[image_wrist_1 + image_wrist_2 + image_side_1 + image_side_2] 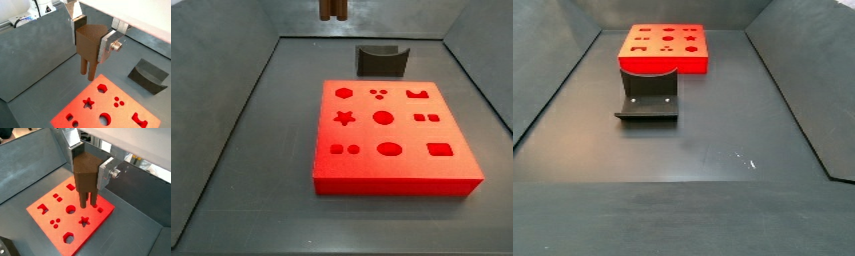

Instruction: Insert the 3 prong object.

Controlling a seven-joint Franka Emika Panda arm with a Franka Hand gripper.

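Note:
My gripper (90,42) is shut on the 3 prong object (87,52), a dark reddish-brown piece gripped by its body between the silver fingers, with its thin prongs hanging down. It shows the same way in both wrist views (85,178). The piece hangs in the air above the red block with shaped holes (123,115), over its edge in a wrist view (97,214). In a side view only the prong ends (331,9) show at the top edge, beyond the red block (365,133). The gripper is out of view in the side view showing the block far off (687,62).
A dark grey curved-top block (381,60) stands on the floor just beyond the red block and shows in another side view (647,100) and a wrist view (148,75). Grey sloping walls (225,120) enclose the floor on all sides.

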